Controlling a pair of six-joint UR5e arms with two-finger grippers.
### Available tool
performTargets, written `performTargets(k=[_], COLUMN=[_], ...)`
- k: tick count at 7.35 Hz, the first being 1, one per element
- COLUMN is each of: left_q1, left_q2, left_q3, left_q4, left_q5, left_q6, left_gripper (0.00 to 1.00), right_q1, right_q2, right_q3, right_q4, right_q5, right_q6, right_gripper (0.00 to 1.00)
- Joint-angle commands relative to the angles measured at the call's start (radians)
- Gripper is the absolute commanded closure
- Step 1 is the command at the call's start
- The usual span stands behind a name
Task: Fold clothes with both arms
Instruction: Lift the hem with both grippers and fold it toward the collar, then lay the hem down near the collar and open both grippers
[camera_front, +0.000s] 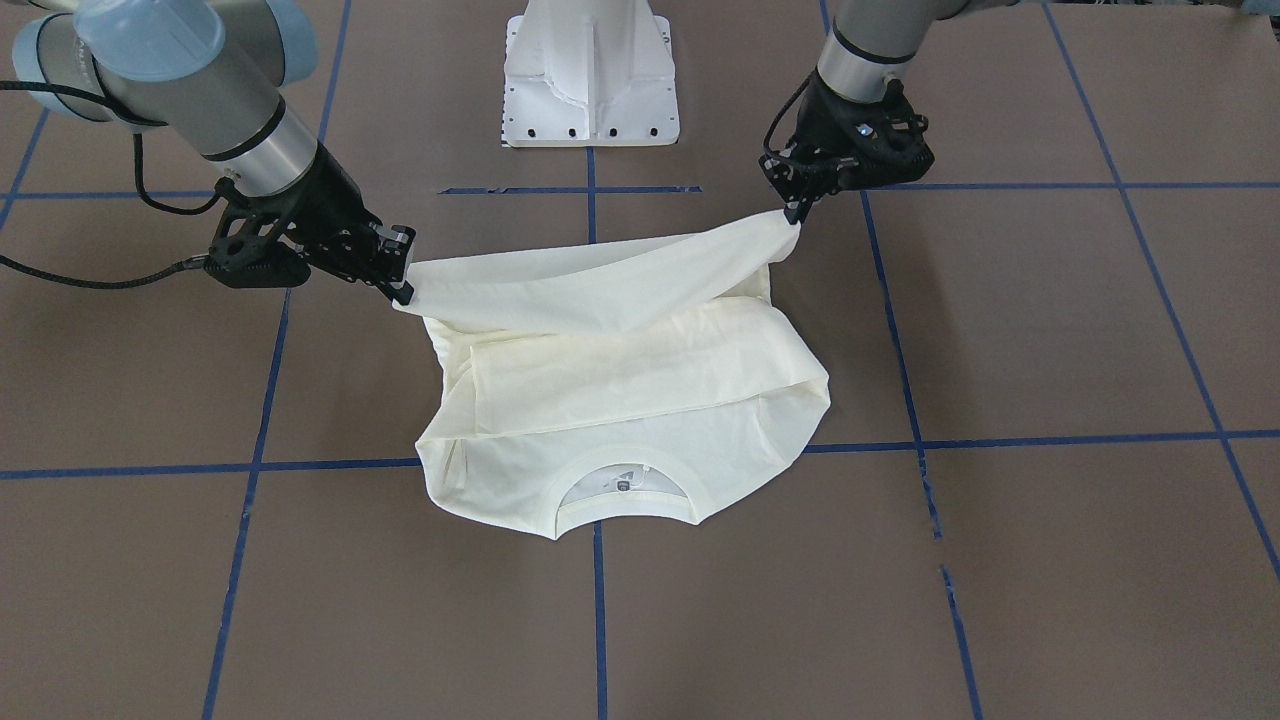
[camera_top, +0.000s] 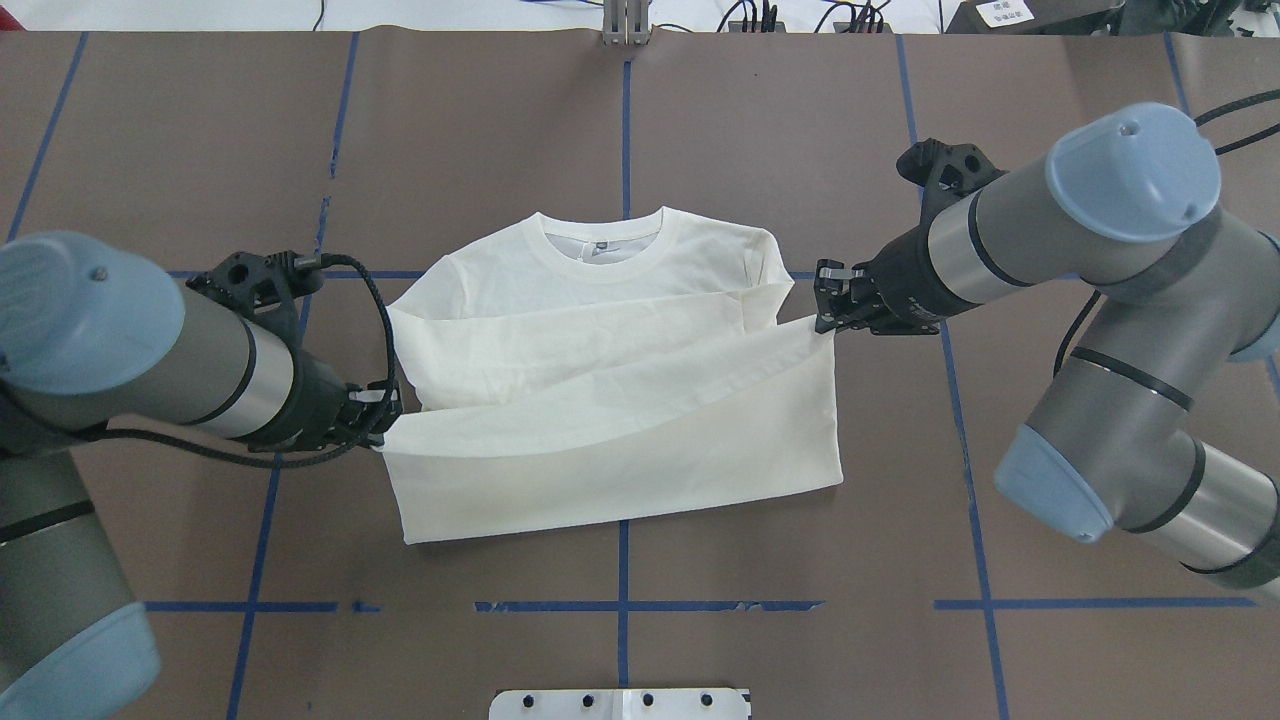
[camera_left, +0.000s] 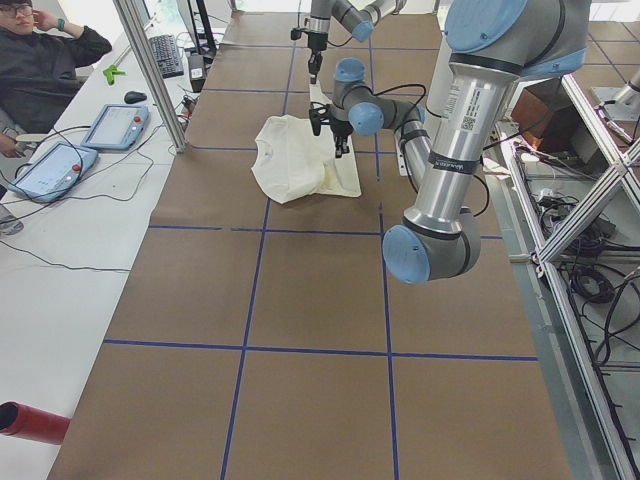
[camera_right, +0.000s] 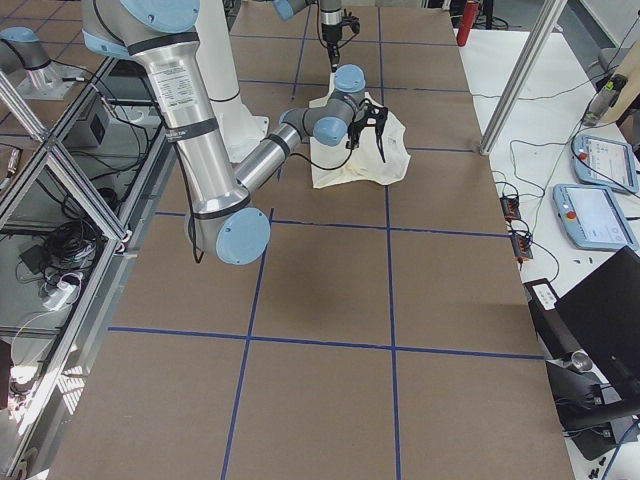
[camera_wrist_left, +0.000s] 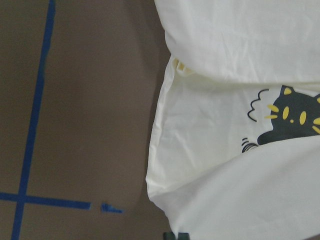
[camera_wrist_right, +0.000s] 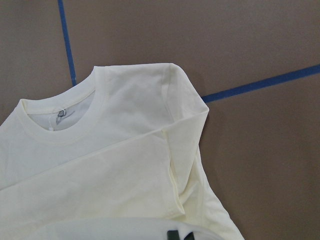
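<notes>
The cream long-sleeved T-shirt (camera_top: 600, 330) lies front up on the brown table, collar (camera_top: 603, 238) pointing away from the robot and sleeves folded across the body. My left gripper (camera_top: 385, 425) is shut on one hem corner. My right gripper (camera_top: 825, 318) is shut on the other hem corner. Between them the hem edge hangs lifted and stretched over the lower body. In the front-facing view the left gripper (camera_front: 797, 213) is on the right and the right gripper (camera_front: 405, 287) on the left. The left wrist view shows part of the black cat print (camera_wrist_left: 290, 117) under the raised cloth. The collar (camera_wrist_right: 60, 117) shows at the left of the right wrist view.
The white pedestal base (camera_front: 590, 80) stands at the robot's side of the table. Blue tape lines (camera_top: 622, 600) grid the brown surface. A seated person (camera_left: 40, 60), tablets (camera_left: 115, 125) and a red cylinder (camera_left: 30, 420) are on the white bench beyond the far edge.
</notes>
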Motion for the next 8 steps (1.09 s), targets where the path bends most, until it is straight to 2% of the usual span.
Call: performTargets(k=[1,2,3,5,6,8], left_q1=[-0.081,-0.104,-0.111,-0.115,-0.115,-0.115], left_q2=[-0.026,-0.067,-0.117,-0.138,-0.141,-0.142], left_q3=[0.118,0.177,0.267,0.429,0.473,0.503], left_q4=[-0.011,-0.020,-0.049,-0.210,-0.247,-0.275], left_q5=[0.000,0.001,0.003,0.007,0.009,0.046], left_q6=[0.079,0.080,0.079,0.079,0.077,0.079], left_gripper=[1.00,1.00,1.00,1.00,1.00,1.00], right_q1=[0.026,0.034,0.051,0.061,0.061,0.063], right_q2=[0.107,0.170,0.201,0.246,0.269,0.269], right_q3=[-0.152,-0.253,-0.310,-0.416,-0.485,-0.527], right_q4=[0.001,0.001,0.002,0.046,0.091,0.123], right_q5=[-0.006,-0.018,-0.018,-0.021,-0.023,-0.023], right_q6=[-0.006,-0.023,-0.032,-0.034,-0.034,-0.034], right_gripper=[1.00,1.00,1.00,1.00,1.00,1.00])
